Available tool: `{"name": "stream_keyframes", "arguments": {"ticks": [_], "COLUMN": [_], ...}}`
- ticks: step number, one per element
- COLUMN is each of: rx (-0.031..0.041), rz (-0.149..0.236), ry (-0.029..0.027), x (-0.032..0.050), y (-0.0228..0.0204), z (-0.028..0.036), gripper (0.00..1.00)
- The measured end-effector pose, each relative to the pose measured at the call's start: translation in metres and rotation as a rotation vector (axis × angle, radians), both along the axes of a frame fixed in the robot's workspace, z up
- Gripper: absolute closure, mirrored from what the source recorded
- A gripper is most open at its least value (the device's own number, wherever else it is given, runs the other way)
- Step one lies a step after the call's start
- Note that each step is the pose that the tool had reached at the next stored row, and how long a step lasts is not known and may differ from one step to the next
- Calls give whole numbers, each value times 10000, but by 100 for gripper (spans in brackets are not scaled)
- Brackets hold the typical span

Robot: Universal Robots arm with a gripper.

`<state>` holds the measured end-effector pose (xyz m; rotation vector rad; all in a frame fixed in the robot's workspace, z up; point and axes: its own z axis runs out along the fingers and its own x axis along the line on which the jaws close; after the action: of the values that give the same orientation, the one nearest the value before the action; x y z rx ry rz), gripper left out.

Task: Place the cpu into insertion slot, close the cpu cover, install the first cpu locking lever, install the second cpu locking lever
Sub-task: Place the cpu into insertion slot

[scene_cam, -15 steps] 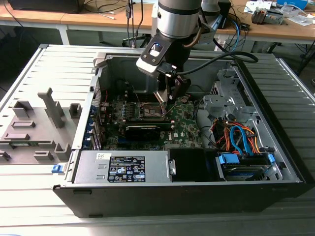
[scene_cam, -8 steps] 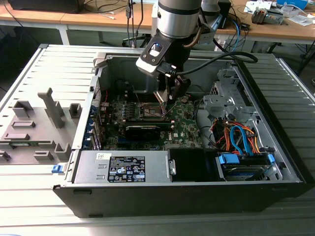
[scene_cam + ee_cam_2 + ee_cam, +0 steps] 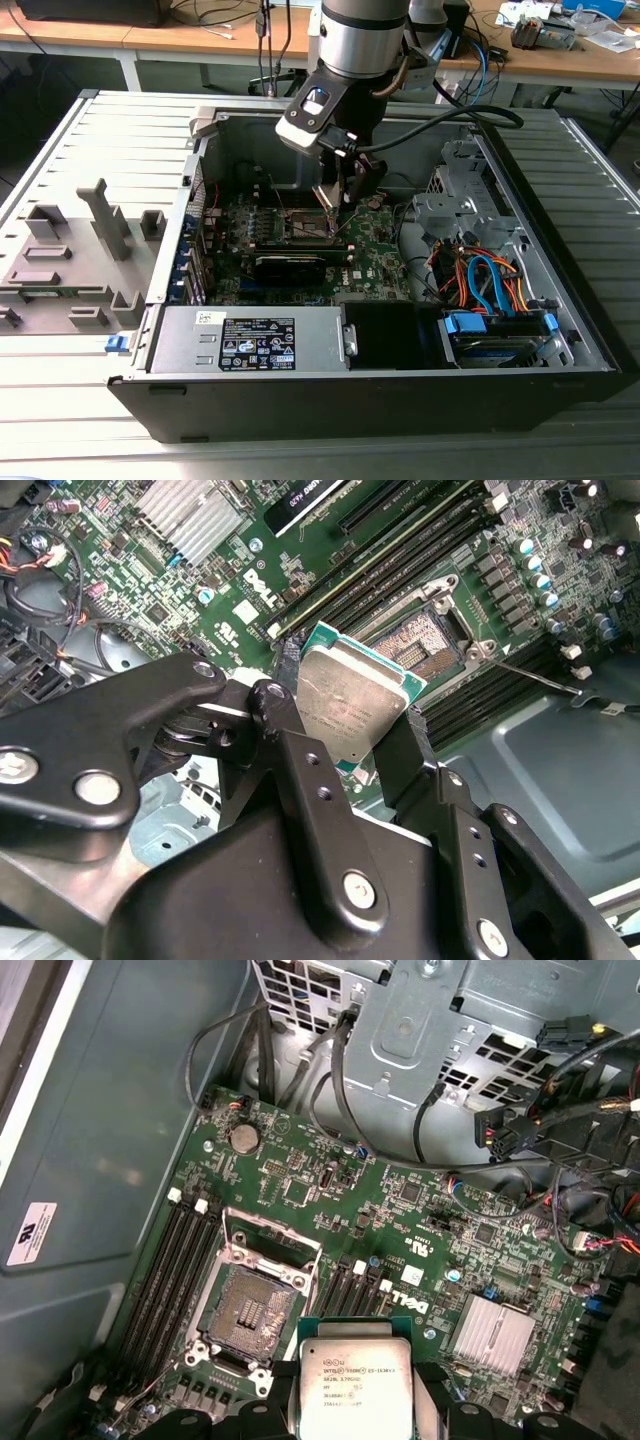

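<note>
Gripper (image 3: 348, 742) holds cpu (image 3: 350, 702); first wrist view shows cpu cover (image 3: 262, 1257) raised.

Arm (image 3: 365, 40) hanging near-vertical, gripper (image 3: 345, 200) pointing down and clamping the cpu (image 3: 350, 705).
In the exterior view the silver wrist (image 3: 362, 62) is standing almost upright above the gripper. In the second wrist view the black fingers (image 3: 290, 745) are pressing on two opposite edges of the cpu, holding it tilted between them.

The slot (image 3: 245, 1310) lies open and bare beside the held cpu (image 3: 355, 1395). Its raised cover (image 3: 270, 1245) and memory slots (image 3: 170, 1280) hem it. Cables (image 3: 480, 275) crowd the exterior view's right.
</note>
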<state>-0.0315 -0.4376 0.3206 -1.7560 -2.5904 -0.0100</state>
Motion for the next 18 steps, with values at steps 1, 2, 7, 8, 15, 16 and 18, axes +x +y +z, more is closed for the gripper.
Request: {"name": "stream_keyframes", "arguments": {"ticks": [1,2,7,8,15,16,18], "rx": [0,0,0,0,0,1,0], "rz": [-11,-19,-74,-82,-171,-182,-211], "ry": [0,0,0,0,0,-1,0], "x": [0,0,0,0,0,0,0], "y": [0,0,0,0,0,0,0], "z": [0,0,0,0,-1,-2,-1], "gripper": [45,45,45,45,45,45,45]}}
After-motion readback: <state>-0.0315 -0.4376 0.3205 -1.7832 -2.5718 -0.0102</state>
